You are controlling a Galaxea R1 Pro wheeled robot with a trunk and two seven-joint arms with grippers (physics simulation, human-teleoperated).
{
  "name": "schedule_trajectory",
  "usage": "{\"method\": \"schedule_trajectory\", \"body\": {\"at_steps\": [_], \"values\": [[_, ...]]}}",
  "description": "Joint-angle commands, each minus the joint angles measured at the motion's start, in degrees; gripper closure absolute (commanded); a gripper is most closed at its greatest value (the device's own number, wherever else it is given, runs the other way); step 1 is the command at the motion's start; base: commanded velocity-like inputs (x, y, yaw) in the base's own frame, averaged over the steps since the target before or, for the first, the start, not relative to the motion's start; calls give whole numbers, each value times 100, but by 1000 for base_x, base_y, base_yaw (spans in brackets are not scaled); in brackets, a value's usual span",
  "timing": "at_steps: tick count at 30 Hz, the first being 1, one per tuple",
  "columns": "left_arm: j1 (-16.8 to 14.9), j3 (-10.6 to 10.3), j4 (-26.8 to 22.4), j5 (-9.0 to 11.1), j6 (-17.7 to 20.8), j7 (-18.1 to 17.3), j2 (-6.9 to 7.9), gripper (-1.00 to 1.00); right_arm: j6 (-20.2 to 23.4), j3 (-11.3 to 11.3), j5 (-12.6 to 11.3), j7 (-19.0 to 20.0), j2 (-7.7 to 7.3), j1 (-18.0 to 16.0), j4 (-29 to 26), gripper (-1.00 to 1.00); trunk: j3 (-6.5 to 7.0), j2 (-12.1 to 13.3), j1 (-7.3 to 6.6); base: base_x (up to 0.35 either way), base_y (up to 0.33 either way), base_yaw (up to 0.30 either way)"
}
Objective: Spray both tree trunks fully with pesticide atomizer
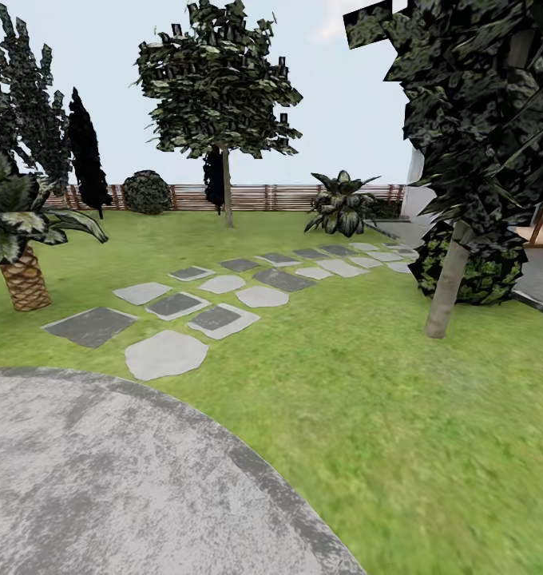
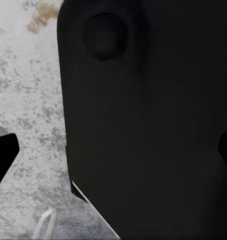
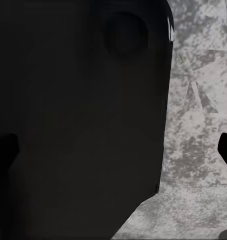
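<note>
- Grey blotchy paving (image 1: 104, 479) lies nearest you; roll off it onto the soft green grass (image 1: 399, 415).
- Look around for the atomizer, which I cannot see yet.
- Both end effectors hang over speckled stone beside a big dark part; I cannot tell their opening.
- Smooth grey-tan trunks: near one (image 1: 447, 287), far one (image 1: 227, 192).

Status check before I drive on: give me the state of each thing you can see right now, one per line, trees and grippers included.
Near tree trunk: upright, leaning slightly, bare grey-tan, no white mist on it.
Far tree trunk: upright by the fence, no mist visible.
Short palm: upright on the grass.
Stepping stones: flat in the lawn.
Grey paved area: flat, nearest the camera.
Left and right grippers: wrist views blocked by a dark body; cannot tell.
</note>
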Motion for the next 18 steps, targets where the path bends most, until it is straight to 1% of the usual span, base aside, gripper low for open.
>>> {"method": "schedule_trajectory", "body": {"at_steps": [1,4,6,9,10,14,18], "values": [[8,11,-33,20,9,-19,-10,-100,33,5,-3,33,33,-34,-33,-100,-3,-1,0,0,0,0],[8,6,-49,11,9,-25,-10,-100,37,-2,-1,48,126,-56,-106,-100,-3,-1,0,0,0,0],[8,5,-53,-5,8,-32,-16,-100,30,0,2,50,136,-57,-111,-100,-3,-1,0,0,0,0],[11,27,-64,11,-37,-36,-17,-100,21,0,10,52,230,-127,-191,-100,-3,-1,0,0,0,0],[11,27,-66,17,-70,-36,-16,-100,20,-1,13,52,237,-138,-205,-100,-3,-1,0,0,0,0],[14,26,-75,32,-198,-35,-17,-100,-88,-10,16,39,235,-156,-225,-100,-3,-1,0,0,0,0],[-9,20,-205,24,-326,-35,-13,-100,-216,-21,14,29,106,-159,-228,-100,-3,-1,0,0,0,0]]}}
